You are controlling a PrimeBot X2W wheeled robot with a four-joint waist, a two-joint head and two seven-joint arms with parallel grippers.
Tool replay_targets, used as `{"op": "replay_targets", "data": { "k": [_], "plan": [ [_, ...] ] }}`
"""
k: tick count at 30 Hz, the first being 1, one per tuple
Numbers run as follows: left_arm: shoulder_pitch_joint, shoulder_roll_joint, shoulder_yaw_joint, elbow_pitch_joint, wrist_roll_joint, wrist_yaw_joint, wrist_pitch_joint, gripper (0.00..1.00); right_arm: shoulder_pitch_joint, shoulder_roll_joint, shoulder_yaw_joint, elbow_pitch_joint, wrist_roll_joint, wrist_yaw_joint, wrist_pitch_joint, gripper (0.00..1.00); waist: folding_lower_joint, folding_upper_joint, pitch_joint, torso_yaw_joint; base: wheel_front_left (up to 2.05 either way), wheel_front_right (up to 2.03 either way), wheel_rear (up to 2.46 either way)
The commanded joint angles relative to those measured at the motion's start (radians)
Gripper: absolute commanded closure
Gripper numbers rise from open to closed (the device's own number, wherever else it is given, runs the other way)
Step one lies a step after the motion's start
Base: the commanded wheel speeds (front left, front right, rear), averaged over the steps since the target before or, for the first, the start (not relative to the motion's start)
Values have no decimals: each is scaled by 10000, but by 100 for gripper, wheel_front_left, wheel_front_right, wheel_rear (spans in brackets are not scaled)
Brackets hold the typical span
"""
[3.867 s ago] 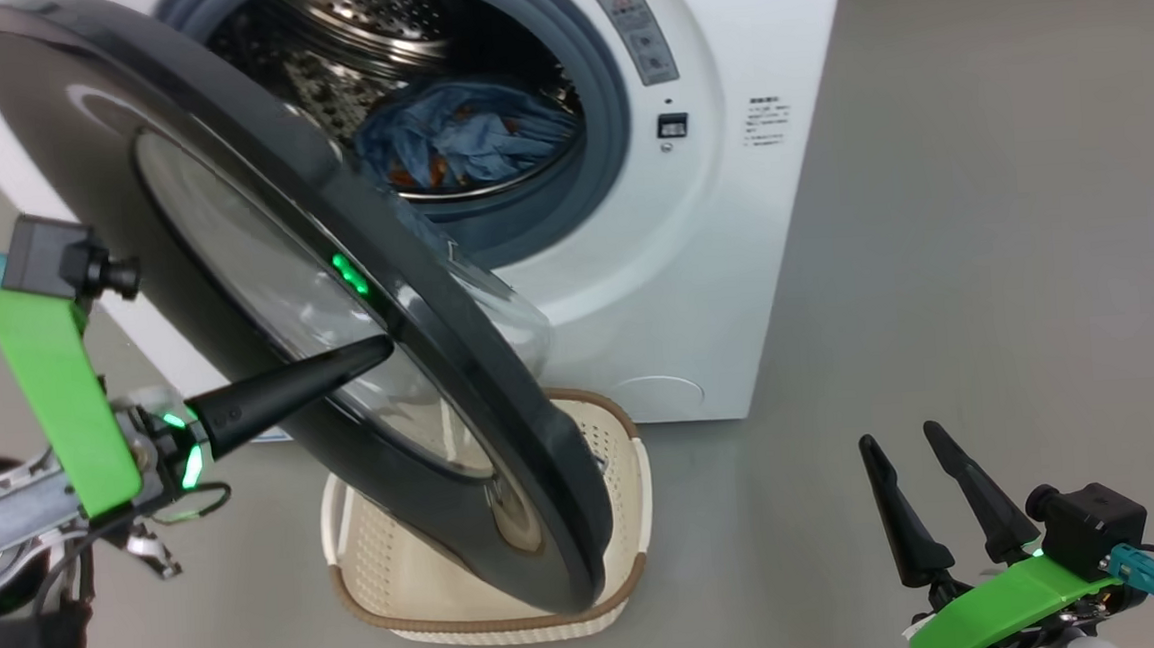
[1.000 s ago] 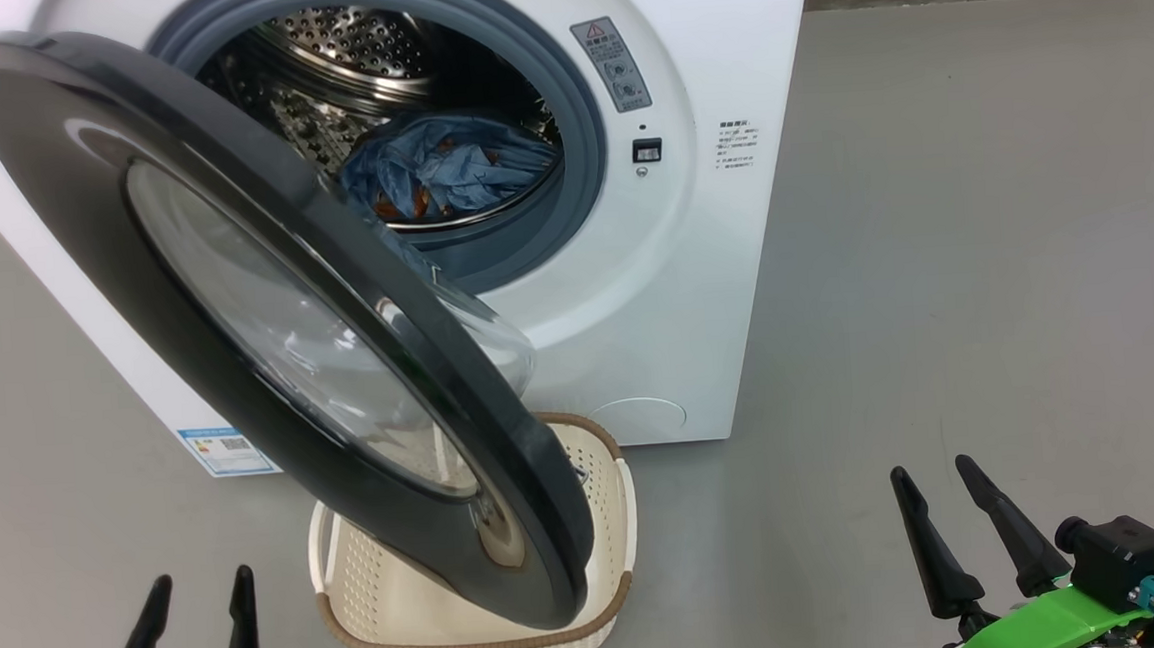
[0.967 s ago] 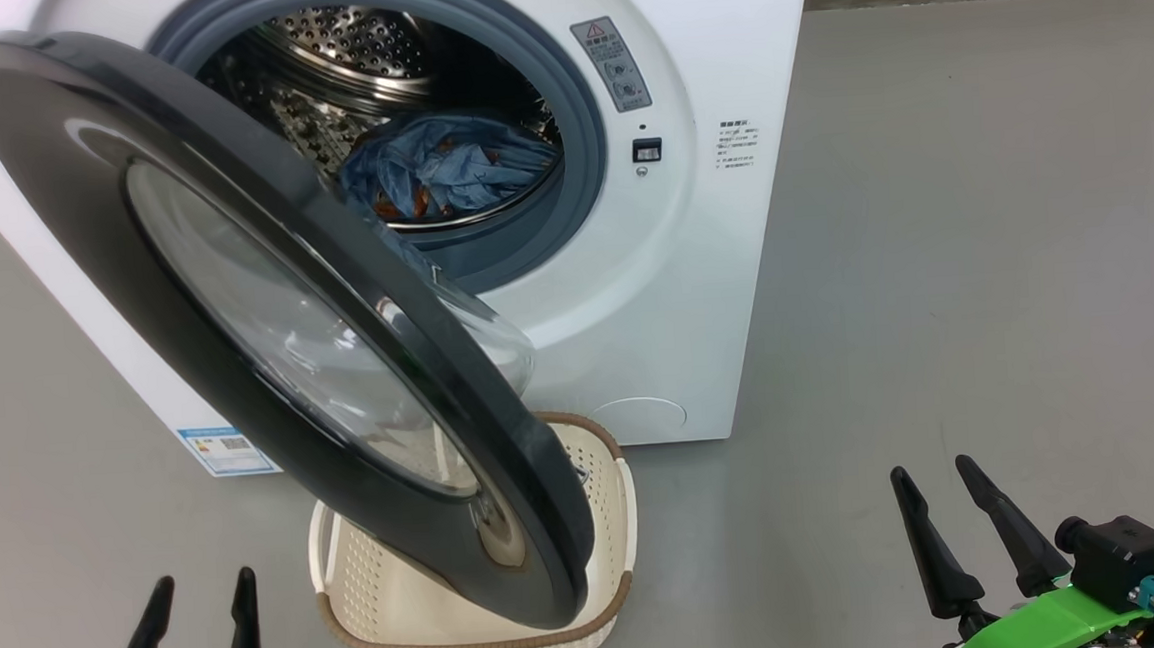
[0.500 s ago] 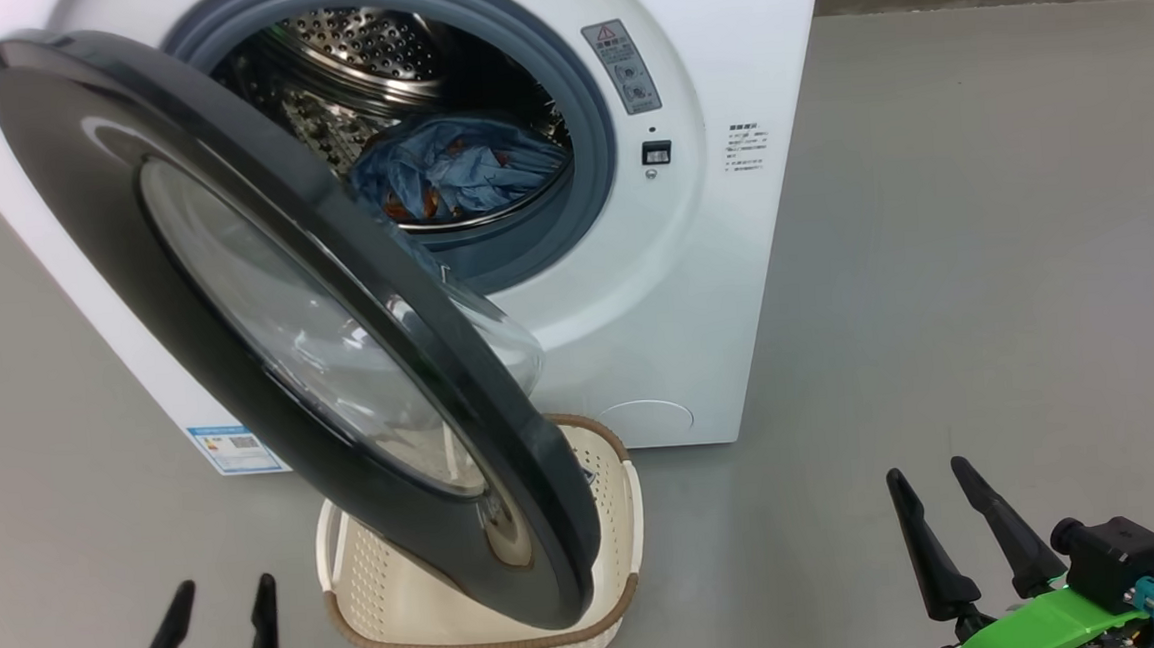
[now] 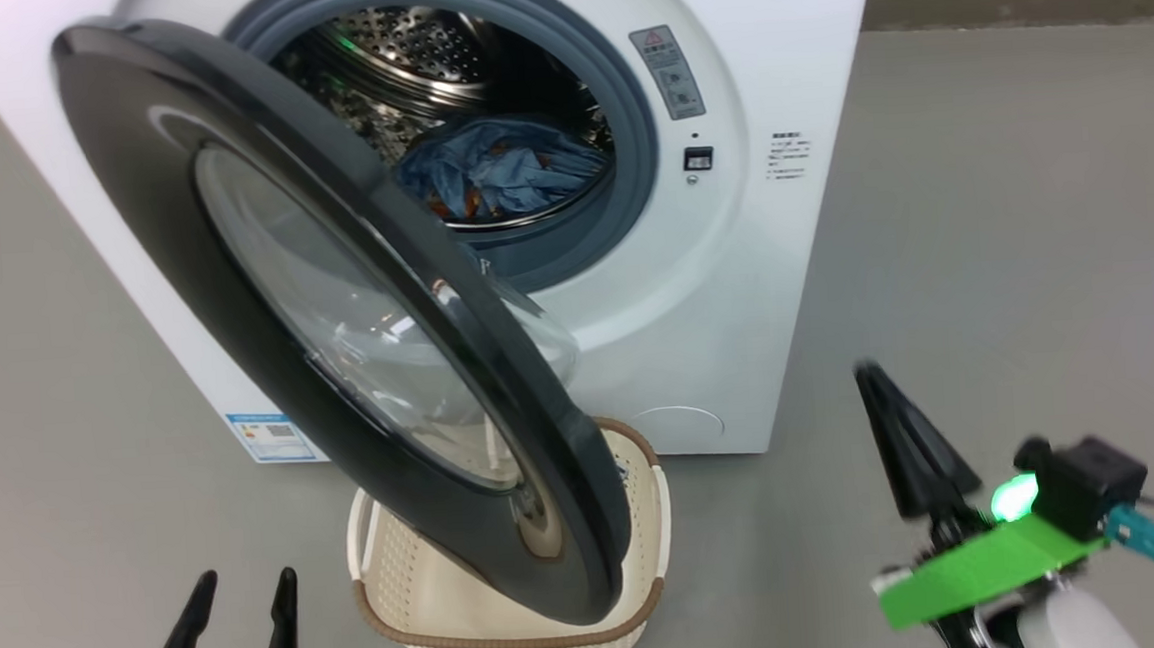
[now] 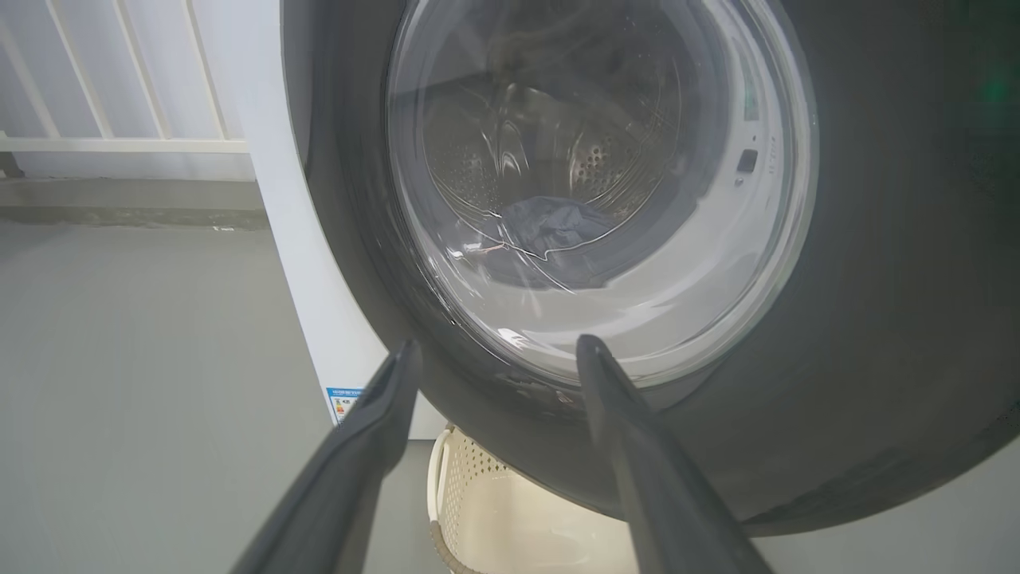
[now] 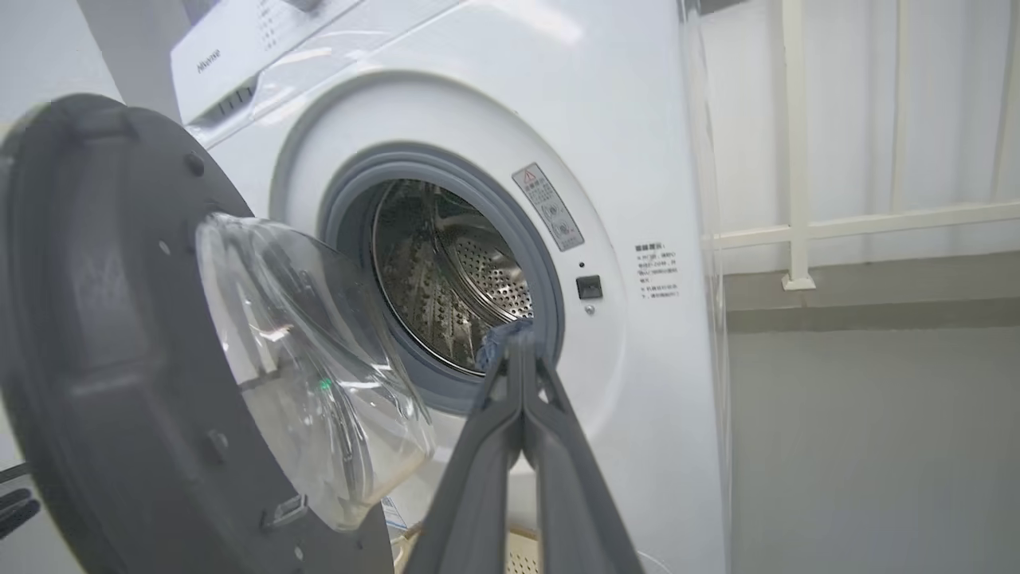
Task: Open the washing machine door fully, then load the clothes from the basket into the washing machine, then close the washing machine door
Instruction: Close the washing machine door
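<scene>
The white washing machine [image 5: 772, 72] stands with its black-rimmed door [image 5: 158, 189] swung about halfway out, the glass bowl facing the drum. Light blue clothes [image 5: 503, 173] lie inside the steel drum. The cream basket [image 5: 516, 640] sits on the floor under the door's lower edge, and what shows of its inside is bare. My left gripper [image 5: 238, 595] is open at the lower left, short of the door's outer face [image 6: 876, 319], with nothing between its fingers. My right gripper [image 5: 876, 381] is shut on nothing at the lower right, pointing toward the drum opening [image 7: 446, 271].
Bare grey floor [image 5: 1013, 237] stretches to the right of the machine. A blue label sticker [image 5: 273, 438] marks the washer's lower left front. A white railing [image 7: 797, 231] runs behind the machine. The door latch slot [image 5: 697, 159] sits right of the gasket.
The left gripper has left the door and dropped to the lower left. The right gripper has shut, turned and risen. The camera has shifted, and the door keeps its half-open angle.
</scene>
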Motion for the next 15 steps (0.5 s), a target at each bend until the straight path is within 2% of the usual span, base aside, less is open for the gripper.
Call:
{"op": "replay_targets", "data": {
  "k": [1,10,15],
  "plan": [
    [-241,178,402,-364,-25,-25,-99,0,-523,62,397,-558,104,16,-48,100,0,-1,-55,122,0,0,0],
    [32,70,504,-737,97,-25,-99,0,-1157,248,1992,-2738,51,16,-48,100,0,-1,-228,546,0,0,0],
    [156,-31,645,-766,92,-25,-99,0,-1081,138,3281,-2962,-208,16,-48,100,0,-1,-273,696,0,0,0]
  ]
}}
